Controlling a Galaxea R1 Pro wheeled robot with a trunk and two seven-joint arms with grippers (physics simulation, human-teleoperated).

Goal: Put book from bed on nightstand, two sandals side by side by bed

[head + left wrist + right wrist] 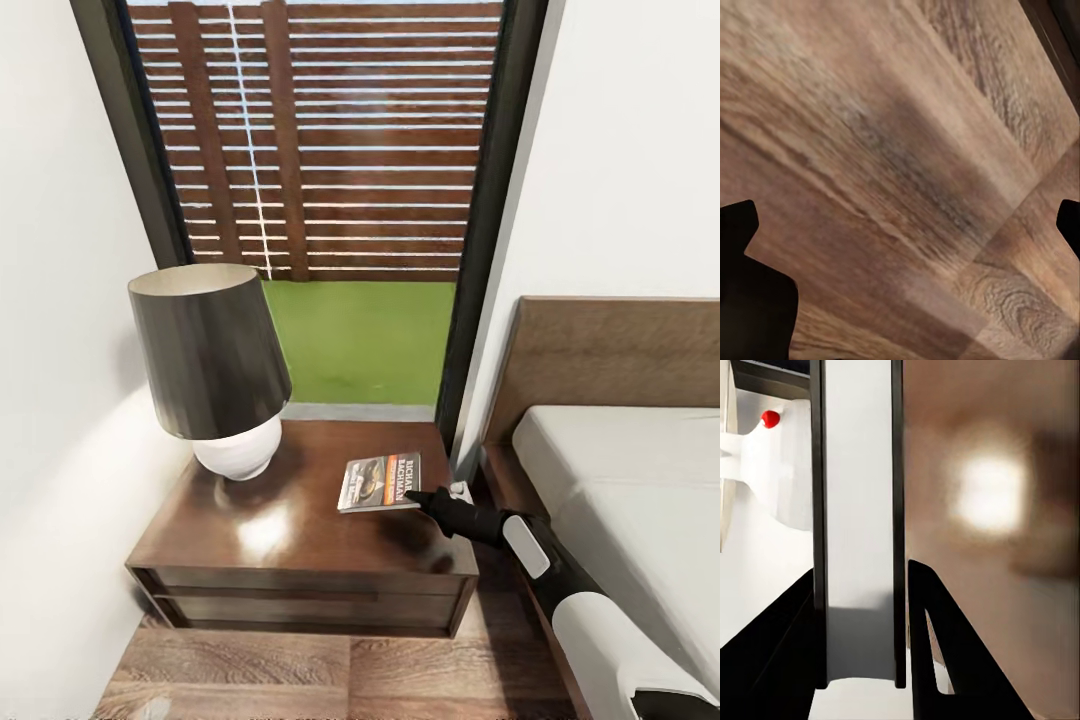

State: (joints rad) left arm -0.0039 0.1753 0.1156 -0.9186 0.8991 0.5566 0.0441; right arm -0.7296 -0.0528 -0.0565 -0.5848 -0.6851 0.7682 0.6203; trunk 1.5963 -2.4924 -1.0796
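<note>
Setting the book point(380, 483) on the nightstand point(300, 560), the right gripper point(413, 496) pinches its near edge; in the right wrist view the book point(859, 525) stands edge-on between the fingers point(945, 660). It lies by the stand's bed-side edge, well apart from the lamp point(212, 360). A clean finish would mean opening only once it rests flat, then drawing straight back. The left gripper point(900, 247) hangs wide open over floor point(900, 135). The stand's drawer looks closed; its contents cannot be told.
</note>
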